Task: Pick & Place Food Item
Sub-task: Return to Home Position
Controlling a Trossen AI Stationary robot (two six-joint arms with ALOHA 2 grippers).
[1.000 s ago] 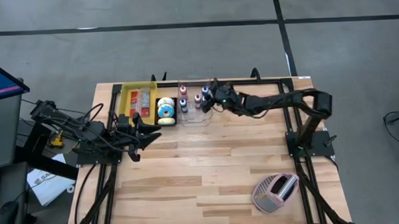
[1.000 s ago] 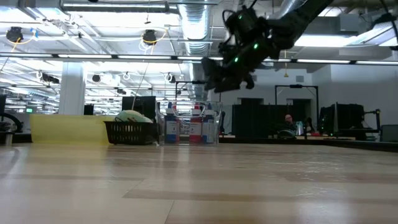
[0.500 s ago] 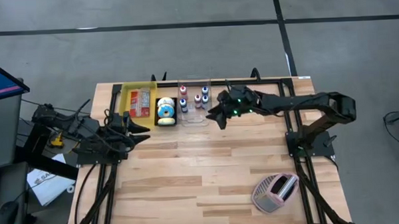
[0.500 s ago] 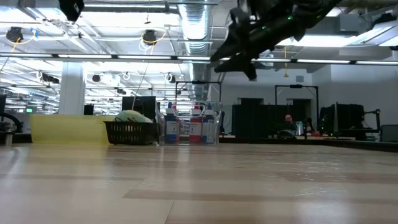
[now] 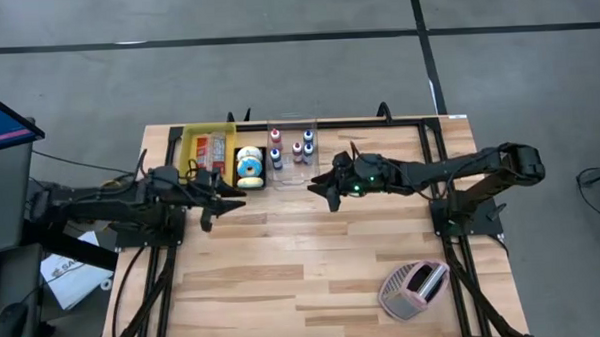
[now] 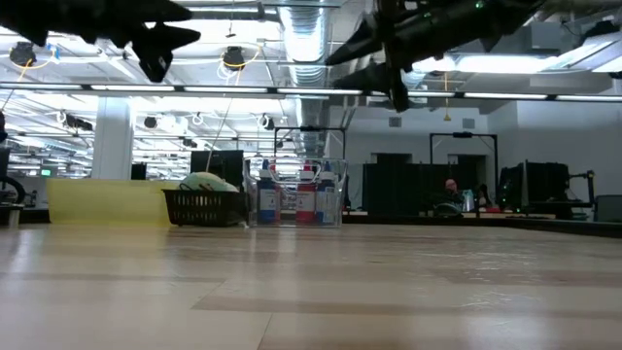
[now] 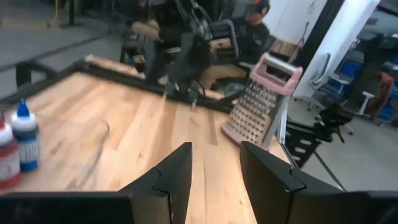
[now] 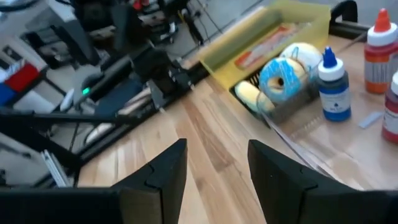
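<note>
Left of the transparent bin, the left gripper hovers, fingers parted and empty. The food coloring bottles stand inside the bin, so placing looks done. Near its right front corner the right gripper hangs, fingers spread, holding nothing; only homing seems left.

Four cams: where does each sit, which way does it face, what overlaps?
High: overhead, straight down on the table; both arms, left claw and right claw open.
Low: table-top height, opposite the transparent bin, looking level at it and the room; both arms cross the top.
Left wrist: on the left arm, looking past its own fingers at the grater.
Right wrist: on the right arm, past its own fingers at the yellow tray.
Shared: high and low both show the bin; both wrists a blue bottle.
</note>
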